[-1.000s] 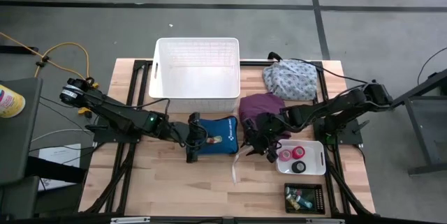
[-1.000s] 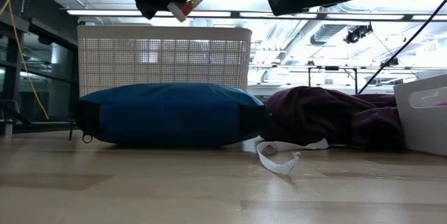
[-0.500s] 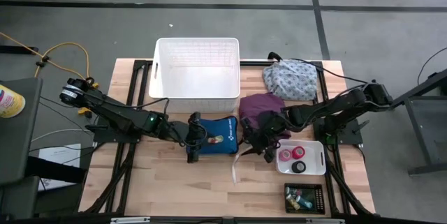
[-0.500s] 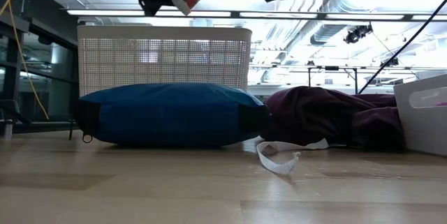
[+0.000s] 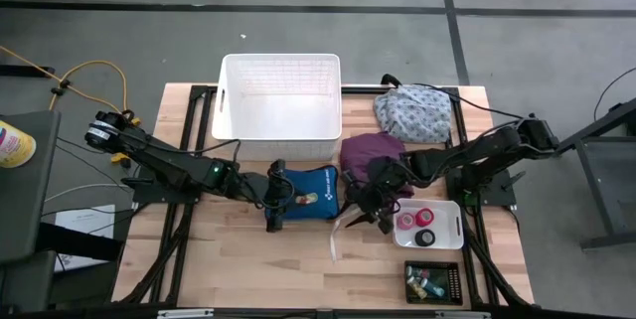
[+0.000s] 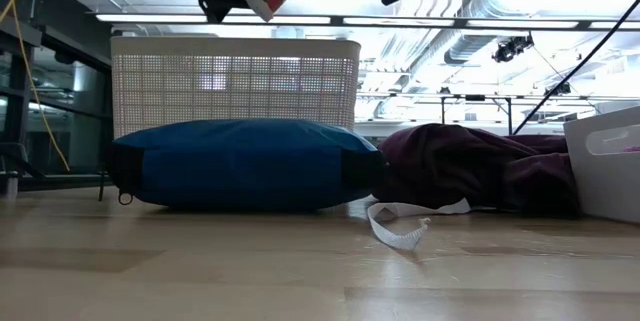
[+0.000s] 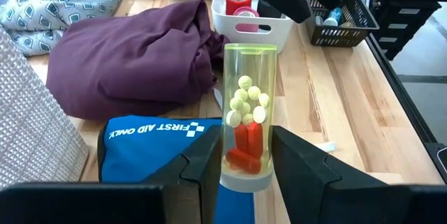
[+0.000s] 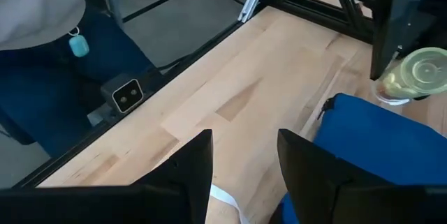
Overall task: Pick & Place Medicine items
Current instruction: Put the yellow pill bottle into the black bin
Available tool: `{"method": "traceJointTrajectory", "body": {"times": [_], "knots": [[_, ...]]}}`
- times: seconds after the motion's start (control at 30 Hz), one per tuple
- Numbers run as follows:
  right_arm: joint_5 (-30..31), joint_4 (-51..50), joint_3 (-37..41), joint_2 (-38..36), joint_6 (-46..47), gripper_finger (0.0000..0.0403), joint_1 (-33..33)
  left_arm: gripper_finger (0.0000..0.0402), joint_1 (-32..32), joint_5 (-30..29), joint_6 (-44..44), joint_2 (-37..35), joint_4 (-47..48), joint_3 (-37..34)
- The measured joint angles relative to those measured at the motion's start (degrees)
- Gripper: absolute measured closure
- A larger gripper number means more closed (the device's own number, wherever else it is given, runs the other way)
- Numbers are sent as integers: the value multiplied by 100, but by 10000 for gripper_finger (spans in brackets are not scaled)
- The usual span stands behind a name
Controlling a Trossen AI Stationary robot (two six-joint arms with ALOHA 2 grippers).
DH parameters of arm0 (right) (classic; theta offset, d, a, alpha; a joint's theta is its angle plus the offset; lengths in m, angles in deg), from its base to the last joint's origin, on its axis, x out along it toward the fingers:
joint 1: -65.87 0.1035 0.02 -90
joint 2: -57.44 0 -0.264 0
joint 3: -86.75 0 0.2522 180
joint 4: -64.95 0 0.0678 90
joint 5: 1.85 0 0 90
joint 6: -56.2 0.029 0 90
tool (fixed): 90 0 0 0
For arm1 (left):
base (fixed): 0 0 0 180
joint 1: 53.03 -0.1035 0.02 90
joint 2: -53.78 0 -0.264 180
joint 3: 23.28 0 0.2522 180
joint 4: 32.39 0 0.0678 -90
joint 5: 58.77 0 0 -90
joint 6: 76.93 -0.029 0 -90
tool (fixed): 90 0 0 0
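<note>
The left gripper (image 7: 241,175) has its fingers clamped on a greenish pill vial (image 7: 246,116), long axis pointing out ahead of them, above the blue first-aid pouch (image 5: 308,203), while the right gripper (image 8: 244,161) hangs nearby, fingers apart and holding nothing.

The scene is evenly and brightly lit from overhead. In the low view, strong glare is thrown by ceiling lights (image 6: 430,6) at twelve o'clock, and the near table (image 6: 300,271) is blurred.
</note>
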Motion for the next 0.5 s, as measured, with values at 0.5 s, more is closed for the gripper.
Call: {"method": "traceJointTrajectory", "body": {"times": [0.5], "knots": [[164, 685, 0, 2, 0, 254, 2, 287, -1, 0, 0, 0, -5, 0]]}}
